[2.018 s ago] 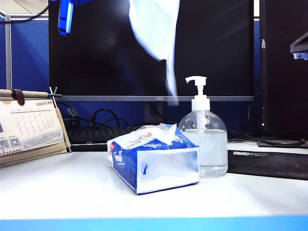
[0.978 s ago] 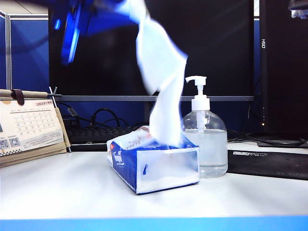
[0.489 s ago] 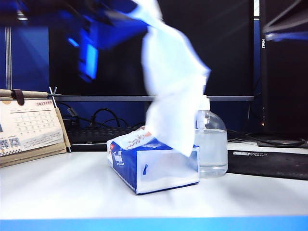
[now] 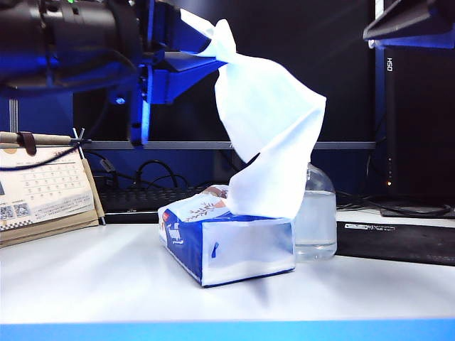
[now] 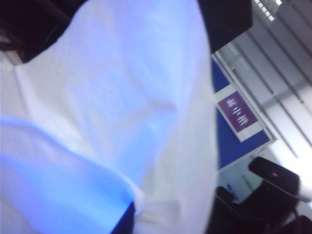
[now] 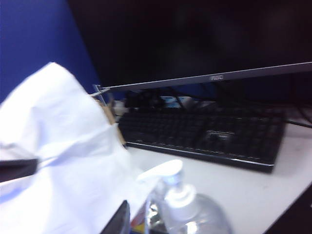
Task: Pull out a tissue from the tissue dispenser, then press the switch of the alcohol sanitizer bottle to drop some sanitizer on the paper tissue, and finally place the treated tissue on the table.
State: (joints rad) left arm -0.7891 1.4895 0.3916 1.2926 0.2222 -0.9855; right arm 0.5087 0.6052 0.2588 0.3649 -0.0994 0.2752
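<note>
Desk w/ monitor [image 4: 213, 71] behind: my left gripper [image 4: 186, 44] clenched on tissue [image 4: 266, 135], hanging beside bottle [image 4: 316, 213] so gel lands on it; right gripper [image 4: 416, 21] up high, can't tell its state.

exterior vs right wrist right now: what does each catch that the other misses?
Exterior only: the left gripper, shut on the tissue up high, the tissue pack under the hanging sheet, and the desk calendar.

Right wrist only: the white pump head of the sanitizer bottle, which the tissue hides in the exterior view, and the keys of the keyboard.

Both: tissue, bottle, monitor, white table.
</note>
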